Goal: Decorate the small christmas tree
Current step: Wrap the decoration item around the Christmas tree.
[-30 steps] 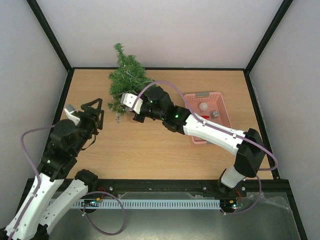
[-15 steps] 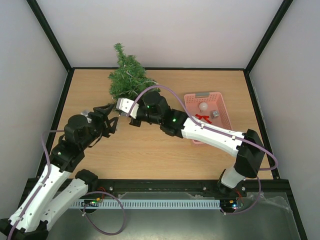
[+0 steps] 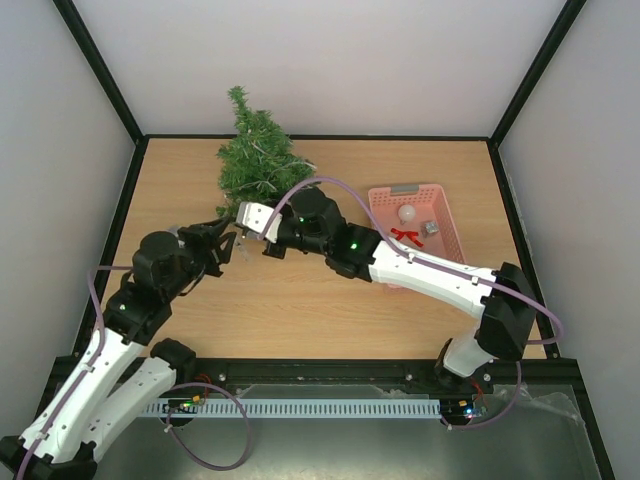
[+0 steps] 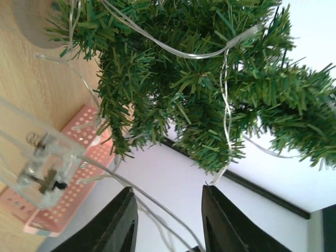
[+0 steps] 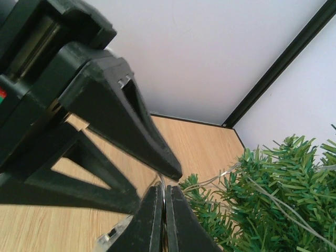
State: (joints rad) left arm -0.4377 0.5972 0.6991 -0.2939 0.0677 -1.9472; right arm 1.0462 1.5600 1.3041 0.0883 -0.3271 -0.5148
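Note:
The small christmas tree (image 3: 257,160) stands at the back left of the table, a thin clear light-string wire (image 4: 173,51) looped through its branches (image 4: 199,89). My right gripper (image 3: 233,221) reaches across to the tree's foot and is shut (image 5: 164,191) on that wire. My left gripper (image 3: 220,244) sits right beside it, jaws apart (image 4: 167,190), with strands of the wire running between its fingers (image 4: 124,220). The left gripper's black fingers (image 5: 126,121) fill the left part of the right wrist view. The string's clear battery box (image 4: 39,168) hangs near the grippers.
A pink basket (image 3: 440,215) sits at the right of the table, holding a white ball (image 3: 407,213), a red piece (image 3: 405,236) and a small silver piece (image 3: 431,228). Black frame posts and pale walls close in the table.
My left gripper has swung right toward the tree's foot and the right gripper, and its jaws have narrowed. The right gripper has shifted slightly left, still shut.

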